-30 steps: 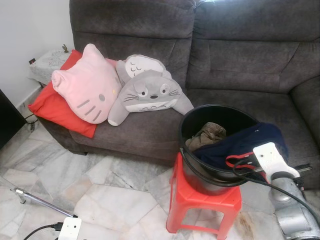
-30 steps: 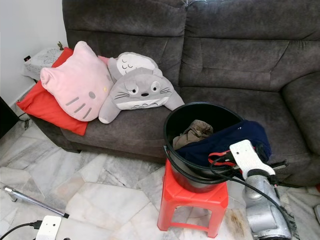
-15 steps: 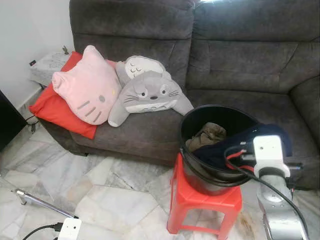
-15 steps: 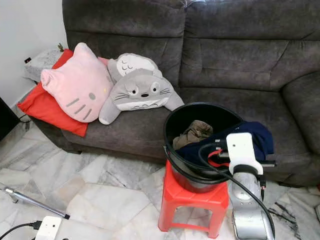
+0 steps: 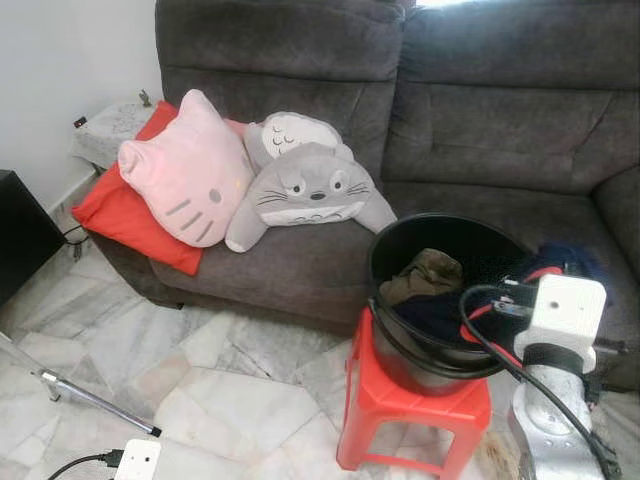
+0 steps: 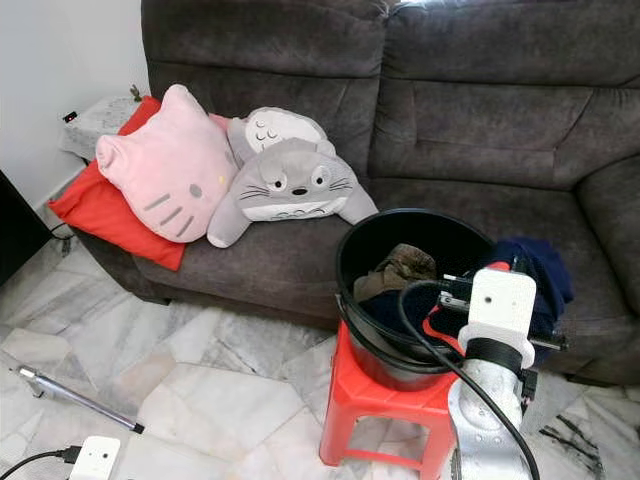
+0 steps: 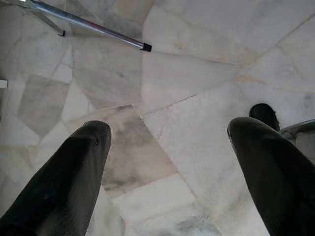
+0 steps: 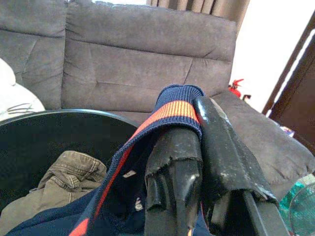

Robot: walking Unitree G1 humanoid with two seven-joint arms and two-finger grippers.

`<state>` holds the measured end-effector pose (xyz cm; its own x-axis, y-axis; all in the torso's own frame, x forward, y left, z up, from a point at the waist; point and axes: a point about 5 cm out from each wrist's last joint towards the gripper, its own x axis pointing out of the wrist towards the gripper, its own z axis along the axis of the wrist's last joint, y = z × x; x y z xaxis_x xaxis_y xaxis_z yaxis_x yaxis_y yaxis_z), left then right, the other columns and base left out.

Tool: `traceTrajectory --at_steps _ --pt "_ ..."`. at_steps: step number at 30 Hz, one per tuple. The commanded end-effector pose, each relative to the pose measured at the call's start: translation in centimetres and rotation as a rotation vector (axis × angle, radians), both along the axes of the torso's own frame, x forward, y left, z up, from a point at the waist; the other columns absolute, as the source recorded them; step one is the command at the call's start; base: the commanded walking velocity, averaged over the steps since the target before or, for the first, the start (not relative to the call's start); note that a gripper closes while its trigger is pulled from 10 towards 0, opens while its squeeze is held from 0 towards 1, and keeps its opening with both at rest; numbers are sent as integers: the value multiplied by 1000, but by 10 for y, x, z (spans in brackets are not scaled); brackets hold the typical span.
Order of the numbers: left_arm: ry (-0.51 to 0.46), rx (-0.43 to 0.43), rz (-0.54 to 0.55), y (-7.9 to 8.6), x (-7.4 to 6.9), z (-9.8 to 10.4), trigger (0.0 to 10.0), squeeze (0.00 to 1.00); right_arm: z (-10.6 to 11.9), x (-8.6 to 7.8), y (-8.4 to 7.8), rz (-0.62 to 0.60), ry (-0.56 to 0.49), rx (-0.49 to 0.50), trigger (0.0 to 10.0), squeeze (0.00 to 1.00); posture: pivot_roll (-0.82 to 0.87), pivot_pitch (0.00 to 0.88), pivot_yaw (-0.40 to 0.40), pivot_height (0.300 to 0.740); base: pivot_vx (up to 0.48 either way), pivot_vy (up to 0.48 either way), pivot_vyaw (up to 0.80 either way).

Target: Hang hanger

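Note:
My right gripper (image 8: 197, 107) is shut on a navy garment (image 8: 173, 112) with an orange-red band, its fingers pinching the banded edge. The garment (image 5: 562, 260) hangs from the gripper over the right rim of a black bucket (image 5: 388, 252). The rest of the cloth trails down inside the bucket. A khaki garment (image 5: 426, 272) lies in the bucket beside it. The bucket stands on a red plastic stool (image 5: 398, 402). My right wrist's white block (image 5: 566, 306) is just right of the bucket. My left gripper (image 7: 167, 132) hangs open over the marble floor with nothing between its fingers.
A dark grey sofa (image 5: 480, 130) stands behind the bucket, holding a pink cat cushion (image 5: 185, 170), a grey plush (image 5: 310, 185) and a red pillow (image 5: 120, 215). At left are a metal rod (image 5: 95, 392) on the floor and my left wrist's white block.
My right arm has swung in and risen, lifting the navy garment's edge higher off the bucket's right rim. The head view has shifted slightly to the left.

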<state>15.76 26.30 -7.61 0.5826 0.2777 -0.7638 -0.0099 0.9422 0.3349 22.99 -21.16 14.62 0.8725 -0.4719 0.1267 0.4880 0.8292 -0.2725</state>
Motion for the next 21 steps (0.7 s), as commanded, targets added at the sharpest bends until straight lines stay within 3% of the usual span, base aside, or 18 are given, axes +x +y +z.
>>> traceTrajectory --at_steps 1,7,15,21 --pt "11 8 18 4 -5 -1 10000 0 6 -9 -3 -4 -24 8 10000 0 -216 0 53 740 0 0 0" --pt "23 15 6 5 -6 -1 10000 0 -5 -18 -8 -14 15 22 10000 0 -226 0 59 740 0 0 0" --pt "25 11 11 4 -7 -2 10000 0 3 -2 -8 16 -8 1 10000 0 -218 0 55 740 0 0 0" --pt "22 1 18 4 -7 -2 10000 0 -1 -5 -9 11 15 -1 10000 0 -213 0 53 740 0 0 0"
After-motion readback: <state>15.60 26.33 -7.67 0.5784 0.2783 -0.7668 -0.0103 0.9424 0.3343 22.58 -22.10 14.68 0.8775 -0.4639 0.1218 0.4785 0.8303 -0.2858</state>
